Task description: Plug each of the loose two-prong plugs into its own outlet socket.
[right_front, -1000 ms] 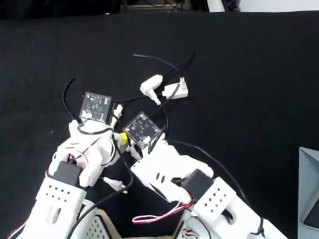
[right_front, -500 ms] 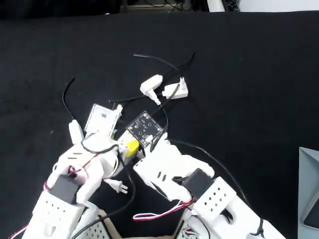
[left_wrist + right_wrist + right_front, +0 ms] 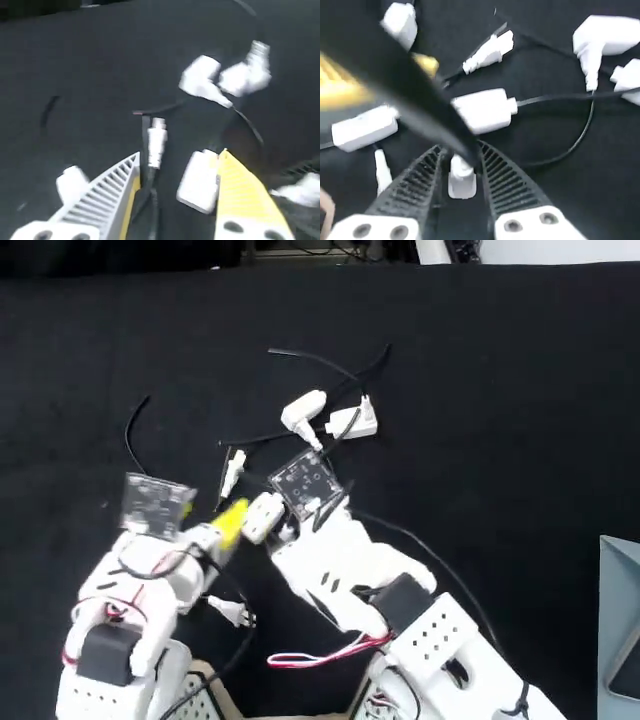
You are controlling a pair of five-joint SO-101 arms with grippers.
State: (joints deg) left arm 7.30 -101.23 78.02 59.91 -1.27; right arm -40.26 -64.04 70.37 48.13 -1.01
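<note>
Black ribbed fingers of the right gripper (image 3: 460,155) are drawn nearly together on a small white plug near the right socket (image 3: 308,483), which is face up near the middle of the black cloth (image 3: 500,390). The left gripper (image 3: 179,156) is spread wide with nothing clamped. The right socket is seen just against the inner side of its yellow finger (image 3: 245,195). A slim plug (image 3: 233,471) is laid on the cloth just beyond the open fingers. The left socket (image 3: 155,502) is found just left of the left gripper, blurred, and contact between them cannot be judged. Farther off, a far-left plug (image 3: 303,408) and a far-right plug (image 3: 352,422) are laid side by side, apart from both sockets. A near plug (image 3: 232,612) is seen between the two arms.
</note>
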